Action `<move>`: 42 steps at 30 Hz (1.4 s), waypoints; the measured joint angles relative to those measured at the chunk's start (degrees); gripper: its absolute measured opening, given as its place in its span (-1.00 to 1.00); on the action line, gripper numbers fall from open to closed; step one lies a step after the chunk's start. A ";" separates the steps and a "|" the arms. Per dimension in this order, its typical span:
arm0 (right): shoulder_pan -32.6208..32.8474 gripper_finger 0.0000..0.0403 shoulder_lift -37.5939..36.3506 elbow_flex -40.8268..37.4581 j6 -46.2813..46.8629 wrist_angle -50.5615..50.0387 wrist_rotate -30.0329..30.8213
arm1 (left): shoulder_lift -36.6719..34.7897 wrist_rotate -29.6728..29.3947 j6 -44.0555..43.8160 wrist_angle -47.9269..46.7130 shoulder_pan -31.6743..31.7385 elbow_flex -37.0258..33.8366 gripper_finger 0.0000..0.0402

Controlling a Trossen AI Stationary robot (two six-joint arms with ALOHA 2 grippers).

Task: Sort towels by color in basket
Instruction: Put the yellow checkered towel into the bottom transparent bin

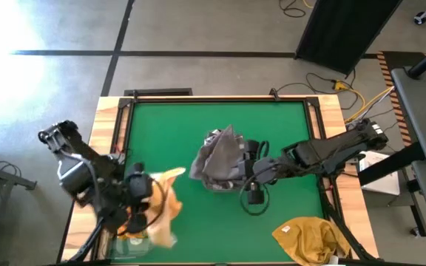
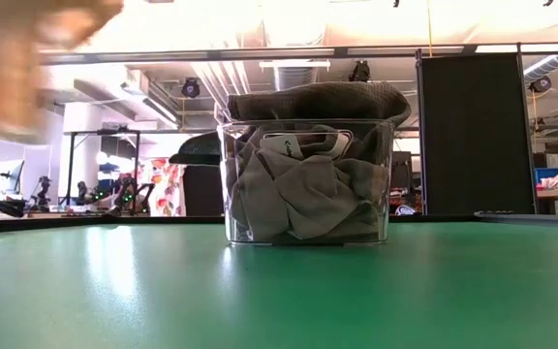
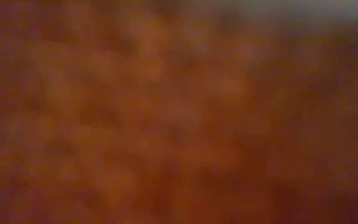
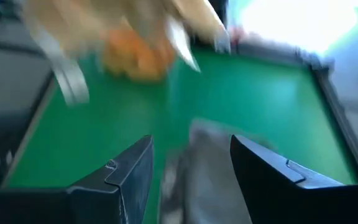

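A clear basket (image 2: 232,184) stands at the table's middle, heaped with dark grey towels (image 1: 219,161) (image 2: 308,189). My right gripper (image 1: 244,171) (image 4: 191,162) hangs open at the heap's right side, with grey cloth (image 4: 207,168) showing between its fingers. Whether it touches the cloth, I cannot tell. My left gripper (image 1: 148,193) is near the table's near left corner with an orange towel (image 1: 167,207) (image 2: 27,44) (image 4: 129,43). That cloth fills the left wrist view (image 3: 179,112). A mustard towel (image 1: 313,236) lies crumpled at the near right corner. My left gripper holds the orange towel, but the cloth itself drapes over the fingers and hides the place of contact. The towel hangs bunched below and around the gripper. In the low view it is lifted clear of the table.
What looks like a second clear container (image 1: 132,245) sits at the near left edge under the left arm. Bare green table (image 1: 198,122) stretches along the far side and between the basket and the near edge. Wooden rails (image 1: 120,125) frame the table.
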 joint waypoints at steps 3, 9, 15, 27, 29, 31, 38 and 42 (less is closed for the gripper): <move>-0.02 0.02 0.22 -1.17 4.17 -6.52 0.80 | 0.19 3.33 -11.15 -1.88 -5.10 0.05 -0.76; -0.02 -0.01 0.51 -4.37 8.40 -9.60 1.98 | 1.10 9.05 -33.11 -2.12 -14.91 -0.21 -0.76; -0.06 -0.07 0.67 -6.06 8.35 -8.74 2.22 | 5.17 9.09 -47.84 -4.38 -19.95 -0.30 -0.76; -0.31 -0.13 0.76 -6.22 6.66 -4.65 3.40 | 8.28 12.52 -41.55 -17.61 -18.10 -5.71 -0.75; -0.41 -0.12 0.76 -6.22 6.37 -4.63 3.40 | 9.06 23.23 -44.04 -17.35 -17.90 -8.79 -0.75; -0.58 -0.11 0.76 -6.22 6.29 -4.61 3.65 | 9.60 31.91 -46.44 -16.97 -17.94 -11.14 -0.75; -0.79 -0.13 0.76 -6.22 6.31 -4.59 3.88 | 11.07 32.96 -46.62 -2.41 -18.11 -15.71 -0.75; -0.79 -0.16 0.76 -6.22 6.31 -4.57 3.88 | 12.47 33.15 -45.68 4.03 -17.03 -18.18 -0.75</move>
